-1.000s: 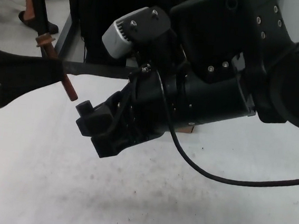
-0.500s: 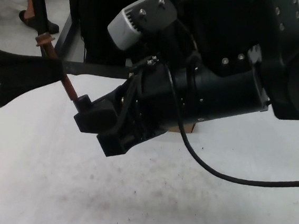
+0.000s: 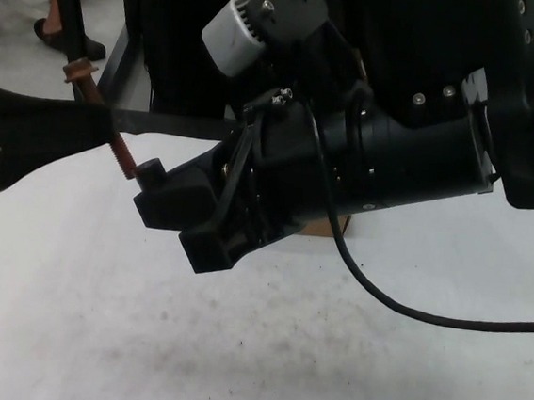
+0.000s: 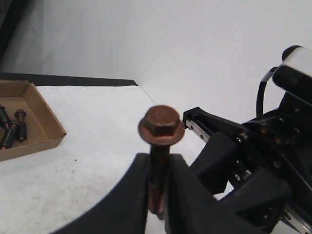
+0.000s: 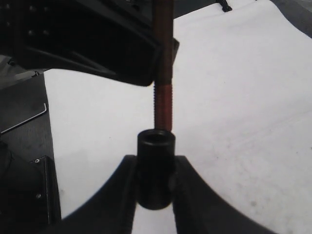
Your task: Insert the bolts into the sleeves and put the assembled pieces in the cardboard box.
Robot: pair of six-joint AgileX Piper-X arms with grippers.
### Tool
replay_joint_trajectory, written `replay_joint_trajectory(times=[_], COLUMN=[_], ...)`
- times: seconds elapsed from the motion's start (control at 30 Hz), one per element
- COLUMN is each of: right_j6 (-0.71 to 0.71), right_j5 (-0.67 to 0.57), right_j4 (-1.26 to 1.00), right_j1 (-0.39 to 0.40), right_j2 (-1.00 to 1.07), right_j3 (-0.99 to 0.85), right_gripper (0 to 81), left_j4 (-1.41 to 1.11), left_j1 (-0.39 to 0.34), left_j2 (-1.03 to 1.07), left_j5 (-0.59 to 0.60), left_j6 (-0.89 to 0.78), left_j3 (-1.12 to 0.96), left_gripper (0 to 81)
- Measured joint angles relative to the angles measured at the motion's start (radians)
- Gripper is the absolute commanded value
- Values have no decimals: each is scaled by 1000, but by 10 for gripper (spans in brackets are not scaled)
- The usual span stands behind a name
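Left wrist view: the left gripper has its fingers closed narrow on the shank of a copper-coloured bolt, gripping around the middle, below the flanged hex head. The cardboard box sits well apart on the counter, with dark assembled pieces already inside it.

In the right wrist view, the right gripper has its fingers clamped on a black sleeve. The sleeve's open bore faces the bolt's threaded end.

Both parts are held in the air above the counter. In the high view the bolt tip is at or just beside the sleeve. Whether they touch cannot be told. The bore looks unoccupied, so I judge the insertion not yet made.

Risk: the shank appears slightly off the bore centre. If advanced this way, the threads could catch the sleeve rim. That could swivel the bolt in its narrow hold or push the sleeve out of its grip, and either part could fall to the counter.

Orientation: in the high view the bolt's long axis runs at a slant. The head is high and nearer to the camera, and the threaded tip points down toward the sleeve. The sleeve's axis appears roughly parallel to it, though not confirmed coaxial.
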Motion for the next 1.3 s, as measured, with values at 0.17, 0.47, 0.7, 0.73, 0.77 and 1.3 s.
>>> replay_joint_trajectory(times=[0.17, 0.47, 0.7, 0.73, 0.77, 1.3], right_j6=[-5, -4, -4, -4, -4, -5], right_j5=[0, 0, 0, 0, 0, 0], right_j4=[0, 0, 0, 0, 0, 0], right_j1=[0, 0, 0, 0, 0, 0], right_j2=[0, 0, 0, 0, 0, 0], right_j3=[0, 0, 0, 0, 0, 0], right_gripper=[2, 2, 2, 2, 2, 2], left_j4=[-15, 3, 5, 5, 5, 12], left_j1=[0, 0, 0, 0, 0, 0], left_j2=[0, 0, 0, 0, 0, 0], left_j5=[0, 0, 4, 9, 18, 86], left_j6=[-21, -23, -56, -62, -64, -76], left_j3=[0, 0, 0, 0, 0, 0], left_gripper=[8, 8, 8, 8, 8, 8])
